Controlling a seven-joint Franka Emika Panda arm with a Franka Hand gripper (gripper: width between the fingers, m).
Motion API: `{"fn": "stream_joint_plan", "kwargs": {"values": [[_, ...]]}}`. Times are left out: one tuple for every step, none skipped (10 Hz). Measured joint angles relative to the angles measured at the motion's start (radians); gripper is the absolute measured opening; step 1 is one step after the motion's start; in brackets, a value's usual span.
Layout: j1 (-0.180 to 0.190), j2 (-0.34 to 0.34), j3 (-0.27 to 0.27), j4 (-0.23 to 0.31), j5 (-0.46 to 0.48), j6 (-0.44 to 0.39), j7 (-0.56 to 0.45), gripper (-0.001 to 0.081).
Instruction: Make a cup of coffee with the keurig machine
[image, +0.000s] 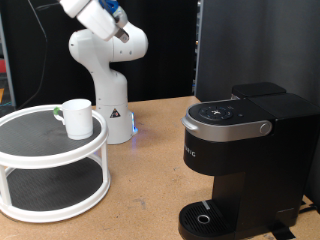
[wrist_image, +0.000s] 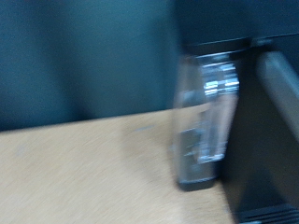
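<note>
The cup (image: 77, 117) is a white mug with a bit of green at its handle. It stands upright on the top tier of a white round two-tier stand (image: 40, 160) at the exterior view's left. The keurig machine (image: 240, 150) is black with a grey-silver handle band. It stands at the exterior view's right with its lid down and nothing on its drip tray (image: 205, 217). My gripper shows in neither view; the arm (image: 100, 15) rises out of the exterior view's top. The blurred wrist view shows the machine's clear water tank (wrist_image: 206, 121) beside its black body (wrist_image: 266, 140).
The arm's white base (image: 110, 105) stands on the wooden table (image: 150, 190) between the stand and the machine. A dark panel (image: 260, 45) rises behind the machine. The stand's lower tier (image: 50, 190) holds nothing visible.
</note>
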Motion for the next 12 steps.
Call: {"fn": "stream_joint_plan", "kwargs": {"values": [[-0.032, -0.020, 0.001, -0.027, 0.024, 0.029, 0.056, 0.0002], [-0.068, -0.038, -0.003, -0.042, 0.024, 0.022, 0.096, 0.0002], [-0.097, -0.049, -0.016, -0.041, -0.014, -0.038, 0.102, 0.0002], [-0.111, -0.054, -0.032, -0.033, -0.037, -0.085, 0.103, 0.0002], [-0.111, -0.053, -0.030, -0.036, -0.034, -0.075, 0.102, 0.0002], [-0.114, -0.053, -0.029, -0.042, -0.023, -0.048, 0.118, 0.0002], [-0.124, -0.054, -0.032, -0.051, -0.015, -0.022, 0.128, 0.0002], [-0.137, -0.057, -0.041, -0.058, -0.014, -0.002, 0.120, 0.0002], [-0.147, -0.064, -0.061, -0.065, -0.015, 0.010, 0.073, 0.0002], [-0.151, -0.076, -0.094, -0.068, -0.017, 0.012, 0.003, 0.0002], [-0.152, -0.088, -0.133, -0.068, -0.025, 0.006, -0.064, 0.0002], [-0.152, -0.098, -0.169, -0.064, -0.038, -0.014, -0.112, 0.0002]]}}
